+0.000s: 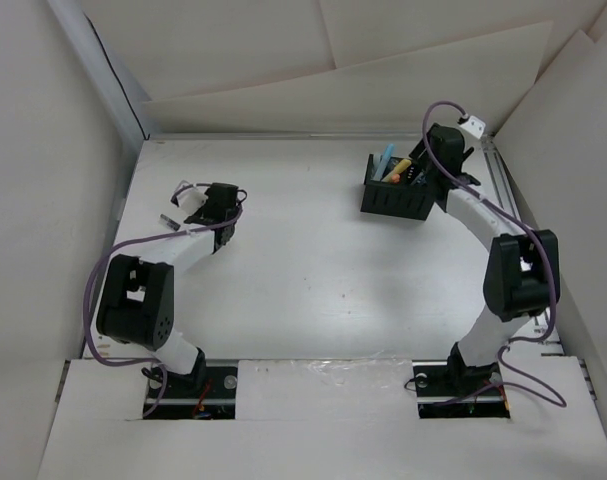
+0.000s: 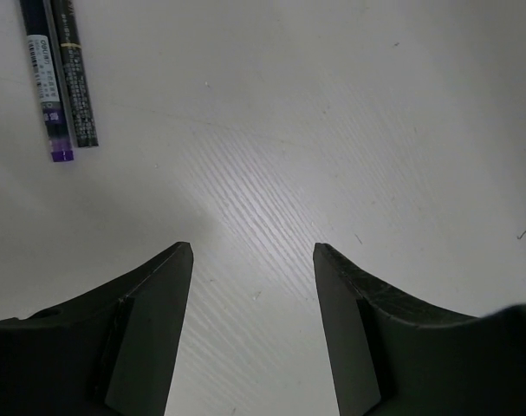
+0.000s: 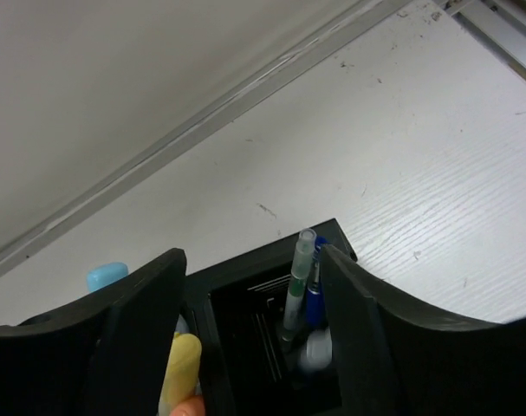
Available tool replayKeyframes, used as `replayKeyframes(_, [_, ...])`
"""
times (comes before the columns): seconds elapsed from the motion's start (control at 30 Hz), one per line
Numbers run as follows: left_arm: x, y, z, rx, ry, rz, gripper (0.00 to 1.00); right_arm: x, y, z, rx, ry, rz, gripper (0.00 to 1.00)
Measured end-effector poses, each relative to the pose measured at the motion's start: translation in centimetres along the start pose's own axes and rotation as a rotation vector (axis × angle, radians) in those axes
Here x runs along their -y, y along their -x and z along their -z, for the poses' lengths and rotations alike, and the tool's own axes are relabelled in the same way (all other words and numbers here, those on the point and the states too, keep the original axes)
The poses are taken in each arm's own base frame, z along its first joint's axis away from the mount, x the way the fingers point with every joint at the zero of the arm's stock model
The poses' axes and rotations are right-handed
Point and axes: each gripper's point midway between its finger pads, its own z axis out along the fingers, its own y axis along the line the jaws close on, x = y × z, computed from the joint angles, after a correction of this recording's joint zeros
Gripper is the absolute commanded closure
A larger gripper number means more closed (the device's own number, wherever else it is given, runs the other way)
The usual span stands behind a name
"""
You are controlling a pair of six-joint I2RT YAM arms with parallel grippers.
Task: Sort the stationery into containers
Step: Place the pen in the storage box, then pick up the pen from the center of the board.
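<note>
First, at the near edge of the worktop (image 1: 313, 270), the two arm bases stand side by side. The left arm (image 1: 138, 300) is folded over the left half, and the right arm (image 1: 518, 270) reaches up the right side toward the far corner. Purple cables (image 1: 103, 280) loop along both.

On the left, about mid-depth, the left claw (image 2: 252, 256) hangs low over bare worktop with its fingers (image 2: 159, 321) spread wide and nothing between them. Near it, toward the left side, two pens lie flat on the surface, side by side and touching along their length. One is a blue-and-white pen (image 2: 48, 82) with a printed label and a purple tip. The other is a dark pen (image 2: 75, 74) with fine print and a thin gold band. Neither touches the claw.

Farther off, at the far right, the black organizer box (image 1: 395, 200) sits close to the back rail (image 1: 313, 132), its near side slotted. The right claw (image 3: 250, 260) is poised directly above it, fingers apart and gripping nothing. A light blue marker (image 1: 386, 160) and a yellow marker (image 3: 181, 368) stand leaning in the box's left compartment. In the right compartment a clear pen (image 3: 297, 277) with green inside stands tilted against a blue pen (image 3: 315, 299), with a white cap (image 3: 314, 347) lower down.
</note>
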Motion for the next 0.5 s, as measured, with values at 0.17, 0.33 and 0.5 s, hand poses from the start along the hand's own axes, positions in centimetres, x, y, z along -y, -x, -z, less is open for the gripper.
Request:
replayKeyframes(0.17, [-1.5,0.8,-0.5,0.005,0.054,0.026,0.49,1.2,1.6,2.1,0.004,0.028,-0.020,0.63])
replayKeyframes(0.33, [-4.0,3.3,-1.6,0.025,0.126,0.091,0.53,0.4,7.1,5.4,0.069,0.154,-0.078,1.00])
replayKeyframes(0.5, [-6.3,6.2,-2.6,0.037,0.195,0.166,0.61,-0.8,9.7,7.6,0.089,0.278,-0.087,1.00])
